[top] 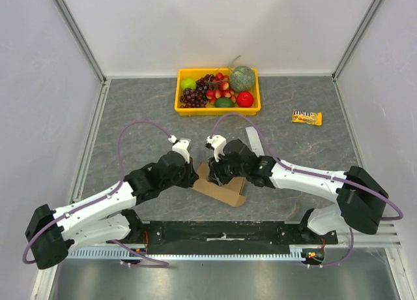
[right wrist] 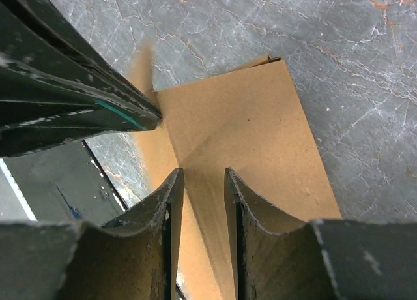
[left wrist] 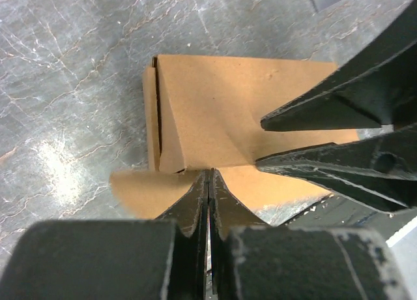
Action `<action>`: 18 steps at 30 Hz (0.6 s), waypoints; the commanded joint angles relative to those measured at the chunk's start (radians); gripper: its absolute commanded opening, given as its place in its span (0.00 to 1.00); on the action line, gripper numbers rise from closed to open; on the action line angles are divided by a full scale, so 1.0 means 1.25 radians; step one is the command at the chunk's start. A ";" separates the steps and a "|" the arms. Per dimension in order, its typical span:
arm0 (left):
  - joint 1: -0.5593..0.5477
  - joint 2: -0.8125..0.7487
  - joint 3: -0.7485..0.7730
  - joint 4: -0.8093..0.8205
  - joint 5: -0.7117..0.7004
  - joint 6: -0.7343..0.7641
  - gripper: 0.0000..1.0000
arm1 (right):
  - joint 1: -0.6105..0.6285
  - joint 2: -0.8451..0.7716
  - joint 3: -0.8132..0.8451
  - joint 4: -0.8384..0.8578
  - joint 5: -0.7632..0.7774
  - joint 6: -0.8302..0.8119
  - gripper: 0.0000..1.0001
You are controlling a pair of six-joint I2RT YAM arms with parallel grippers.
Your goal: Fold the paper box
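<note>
The paper box stands as a partly folded brown cardboard box between the two arms, near the table's front edge. In the left wrist view the paper box shows a raised folded side on its left. My left gripper is shut, its tips resting at a crease of the cardboard with a flap spreading under them. My right gripper stands open over the paper box, its fingers on either side of a fold line, and I cannot tell whether they touch it. The two grippers almost meet.
A yellow tray with fruit stands at the back middle. A yellow snack bar lies at the back right and a pale strip behind the right arm. A black rail runs along the near edge.
</note>
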 commanded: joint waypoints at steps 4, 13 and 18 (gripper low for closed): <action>0.000 0.073 0.001 0.024 -0.003 -0.006 0.02 | 0.003 0.023 -0.014 -0.043 0.044 -0.015 0.38; 0.000 0.082 -0.006 0.019 0.012 -0.011 0.02 | 0.003 0.020 -0.012 -0.044 0.042 -0.009 0.38; 0.000 0.009 0.023 0.017 0.002 -0.009 0.02 | 0.003 0.017 -0.010 -0.044 0.039 -0.013 0.38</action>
